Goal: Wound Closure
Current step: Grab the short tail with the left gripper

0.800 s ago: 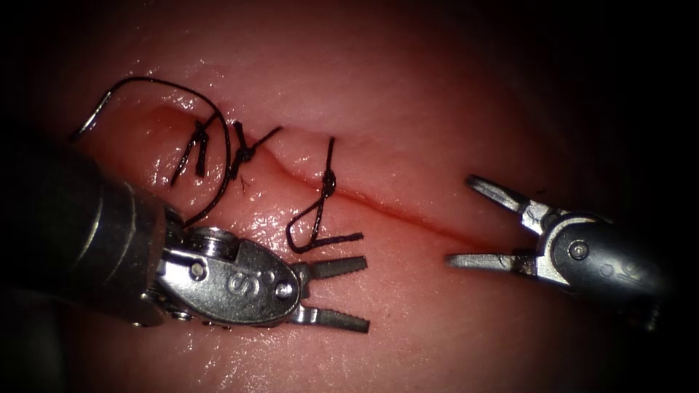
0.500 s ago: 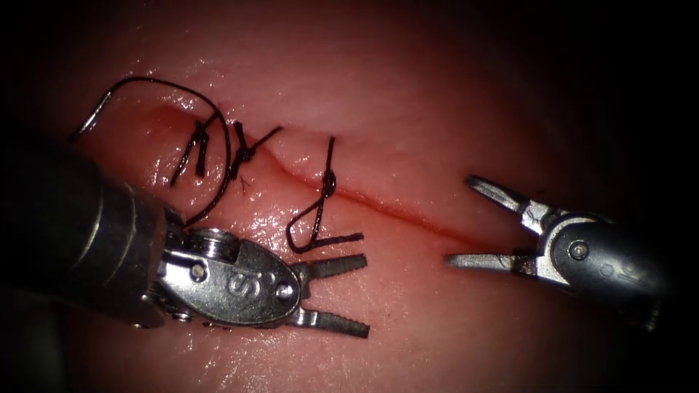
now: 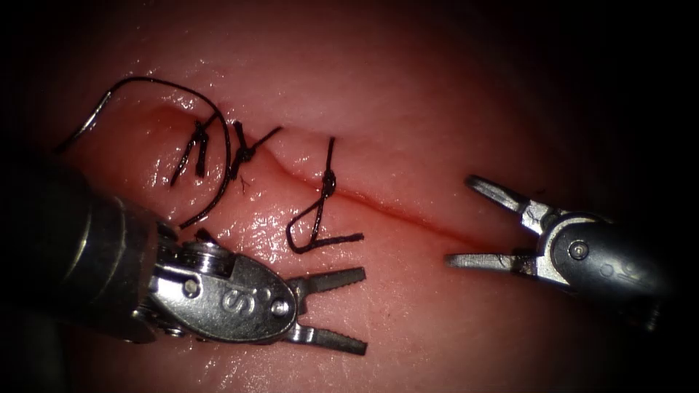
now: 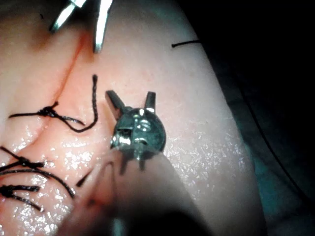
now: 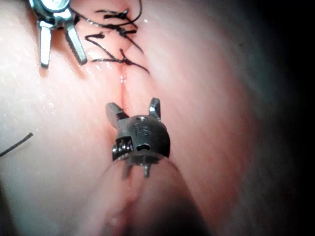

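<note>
Slightly lowered and drawn back toward the endoscope view's lower left since the earlier frames, the left tool (image 3: 329, 309) (image 4: 131, 100) is being held with jaws parted, nothing gripped. Jaws spread and empty, the right tool (image 3: 466, 222) (image 5: 133, 108) is being kept where it was, astride the cut's (image 3: 408, 211) right end. Three knotted stitches (image 3: 329, 182) are lying across the cut in the tissue (image 3: 437, 94), and thread (image 3: 175, 91) is lying looped beyond them. No needle can be made out.

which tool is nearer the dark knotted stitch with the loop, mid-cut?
Left. Left tool, jaws open, sits just below the dark looped stitch; right tool, also open, is farther right along the cut.
</note>
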Available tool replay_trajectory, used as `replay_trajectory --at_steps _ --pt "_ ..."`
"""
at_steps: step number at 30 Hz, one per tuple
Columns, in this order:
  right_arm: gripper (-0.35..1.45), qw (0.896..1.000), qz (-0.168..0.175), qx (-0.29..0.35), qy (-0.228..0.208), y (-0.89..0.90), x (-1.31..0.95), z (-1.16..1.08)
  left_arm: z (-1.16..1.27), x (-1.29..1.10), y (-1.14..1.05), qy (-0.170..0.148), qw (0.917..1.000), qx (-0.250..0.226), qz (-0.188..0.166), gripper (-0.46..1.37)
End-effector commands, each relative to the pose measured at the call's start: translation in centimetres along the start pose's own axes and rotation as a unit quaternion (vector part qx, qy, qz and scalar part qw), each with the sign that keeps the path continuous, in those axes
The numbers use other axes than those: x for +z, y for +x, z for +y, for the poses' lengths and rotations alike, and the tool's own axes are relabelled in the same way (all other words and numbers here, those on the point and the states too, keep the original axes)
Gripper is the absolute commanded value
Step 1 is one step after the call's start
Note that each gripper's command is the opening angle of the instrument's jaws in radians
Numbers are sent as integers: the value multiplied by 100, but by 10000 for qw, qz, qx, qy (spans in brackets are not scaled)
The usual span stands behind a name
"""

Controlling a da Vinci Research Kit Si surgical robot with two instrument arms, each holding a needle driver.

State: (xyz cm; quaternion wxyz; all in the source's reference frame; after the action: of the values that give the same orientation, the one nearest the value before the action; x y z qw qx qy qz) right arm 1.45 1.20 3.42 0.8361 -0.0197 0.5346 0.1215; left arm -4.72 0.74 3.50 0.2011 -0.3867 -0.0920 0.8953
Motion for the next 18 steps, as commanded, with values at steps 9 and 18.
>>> replay_trajectory --at_steps 9,18 --pt "70 10000 0 0 -4 0 0 0 -4 -35 -3 -203 9998 -34 -34 42" --pt "70 10000 0 0 -4 0 0 0 -10 -58 0 -248 9995 -170 -42 43"
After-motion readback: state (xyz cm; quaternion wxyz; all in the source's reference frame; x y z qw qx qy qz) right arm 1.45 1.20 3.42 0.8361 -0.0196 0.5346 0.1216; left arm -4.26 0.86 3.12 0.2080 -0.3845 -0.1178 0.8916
